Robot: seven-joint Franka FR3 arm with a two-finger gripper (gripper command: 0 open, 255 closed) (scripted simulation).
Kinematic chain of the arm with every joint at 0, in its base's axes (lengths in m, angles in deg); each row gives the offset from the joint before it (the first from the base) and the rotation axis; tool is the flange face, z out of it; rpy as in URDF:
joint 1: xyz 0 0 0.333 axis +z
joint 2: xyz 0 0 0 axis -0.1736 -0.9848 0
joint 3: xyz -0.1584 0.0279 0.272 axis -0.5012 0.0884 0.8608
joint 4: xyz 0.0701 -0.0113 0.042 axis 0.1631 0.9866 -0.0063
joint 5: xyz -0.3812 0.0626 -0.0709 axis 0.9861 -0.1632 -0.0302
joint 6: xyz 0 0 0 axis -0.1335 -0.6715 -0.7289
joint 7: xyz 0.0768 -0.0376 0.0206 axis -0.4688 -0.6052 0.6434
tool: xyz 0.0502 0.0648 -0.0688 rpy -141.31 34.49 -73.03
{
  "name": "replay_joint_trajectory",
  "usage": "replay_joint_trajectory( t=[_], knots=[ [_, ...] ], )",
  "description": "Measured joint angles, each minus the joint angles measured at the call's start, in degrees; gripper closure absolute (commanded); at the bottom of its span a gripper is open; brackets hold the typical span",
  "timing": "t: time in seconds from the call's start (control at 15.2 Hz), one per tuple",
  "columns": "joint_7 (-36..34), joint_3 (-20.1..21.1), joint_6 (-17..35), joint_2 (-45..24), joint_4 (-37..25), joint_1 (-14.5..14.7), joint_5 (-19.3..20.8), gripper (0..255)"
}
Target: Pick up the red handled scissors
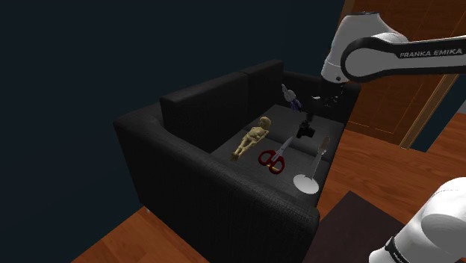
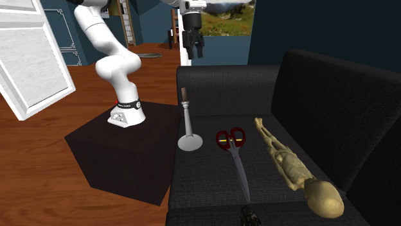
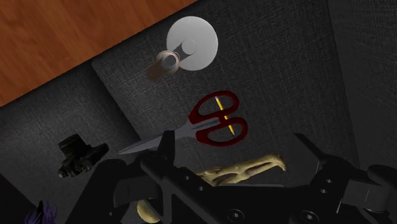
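Evidently approaching, the black gripper (image 3: 238, 151) hovered, fingers wide and empty, well above the red-handled grey-bladed scissors (image 3: 216, 121); a descent seemed due.

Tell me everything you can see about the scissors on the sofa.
The scissors have two red loop handles with a yellow streak inside the loops and long grey blades, closed together, metal by their look. They lie flat on the dark sofa seat, between the white-based stand and the tan figure, touching neither. The open gripper hangs above, well clear.
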Motion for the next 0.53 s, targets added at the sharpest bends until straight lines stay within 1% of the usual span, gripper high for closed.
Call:
replay_joint_trajectory(
  t=[0.26, 0.53],
  knots=[
    [-6.8, 1.3, 5.3, -8.5, -1.7, -2.0, 0.4, 0],
    [-13.5, 2.0, 8.9, -16.7, -4.7, -3.7, 1.2, 0]
  ],
)
